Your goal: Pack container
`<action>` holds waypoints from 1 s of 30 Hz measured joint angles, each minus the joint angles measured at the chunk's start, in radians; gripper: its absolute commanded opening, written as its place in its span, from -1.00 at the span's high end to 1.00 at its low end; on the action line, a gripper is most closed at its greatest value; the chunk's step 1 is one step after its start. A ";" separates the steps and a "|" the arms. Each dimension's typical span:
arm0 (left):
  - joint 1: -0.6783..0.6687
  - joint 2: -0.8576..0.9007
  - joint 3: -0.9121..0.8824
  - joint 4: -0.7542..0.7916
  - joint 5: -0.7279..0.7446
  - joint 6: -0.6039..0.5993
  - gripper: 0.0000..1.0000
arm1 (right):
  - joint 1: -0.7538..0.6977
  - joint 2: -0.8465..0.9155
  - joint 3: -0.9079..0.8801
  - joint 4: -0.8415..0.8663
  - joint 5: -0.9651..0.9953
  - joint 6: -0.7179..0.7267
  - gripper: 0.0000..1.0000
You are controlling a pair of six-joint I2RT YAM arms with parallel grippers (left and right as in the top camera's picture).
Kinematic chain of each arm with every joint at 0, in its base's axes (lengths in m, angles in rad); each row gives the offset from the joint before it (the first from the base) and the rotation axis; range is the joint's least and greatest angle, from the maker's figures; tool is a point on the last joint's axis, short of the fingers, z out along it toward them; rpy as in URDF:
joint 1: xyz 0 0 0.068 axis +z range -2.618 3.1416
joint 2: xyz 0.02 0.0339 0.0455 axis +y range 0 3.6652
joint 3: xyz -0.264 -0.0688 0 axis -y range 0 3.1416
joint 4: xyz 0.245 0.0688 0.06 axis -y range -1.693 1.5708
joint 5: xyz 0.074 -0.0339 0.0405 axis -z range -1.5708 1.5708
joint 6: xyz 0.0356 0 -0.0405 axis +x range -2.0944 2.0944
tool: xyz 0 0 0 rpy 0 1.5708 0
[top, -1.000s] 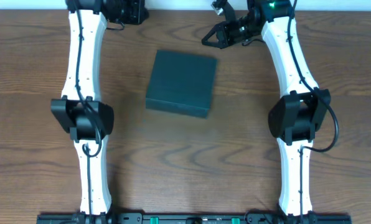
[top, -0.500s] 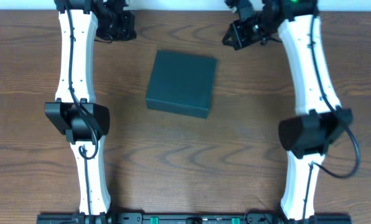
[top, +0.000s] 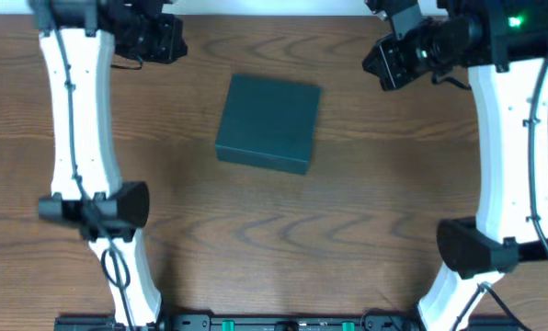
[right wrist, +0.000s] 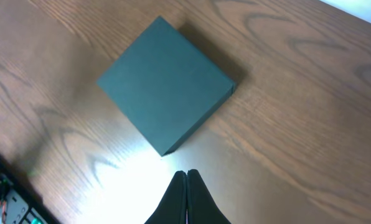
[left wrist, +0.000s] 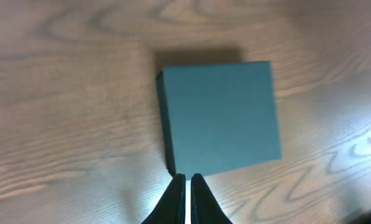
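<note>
box (top: 268,123): dark green, lid shut flat, lying on the table toward the far side of the middle, turned a little askew; between the two grippers and touched by neither.
left gripper (left wrist: 187,182): raised above the table near the far left corner (top: 154,39), well apart from the box; jaws drawn together to a thin slit, holding nothing.
right gripper (right wrist: 186,175): raised near the far right corner (top: 389,64), well apart from the box; jaws pressed together, holding nothing.
table (top: 348,216): brown wood with strong grain.
</note>
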 measured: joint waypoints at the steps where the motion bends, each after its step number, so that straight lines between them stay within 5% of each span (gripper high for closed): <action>1: 0.004 -0.030 -0.018 0.001 0.011 0.008 0.88 | -0.002 -0.024 -0.023 -0.001 0.001 -0.002 0.96; 6: 0.065 -0.158 -0.216 0.037 0.104 0.057 0.88 | -0.016 -0.165 -0.229 0.031 0.014 -0.007 0.97; 12: 0.150 -0.364 -0.664 0.217 0.154 0.079 0.88 | -0.020 -0.441 -0.627 0.180 0.043 -0.008 0.97; 19: 0.071 -0.953 -1.189 0.377 0.088 0.061 0.88 | -0.020 -0.882 -1.052 0.328 0.053 -0.015 0.97; 30: 0.039 -1.603 -1.479 0.301 0.026 0.007 0.88 | -0.020 -1.208 -1.369 0.249 -0.149 0.032 0.97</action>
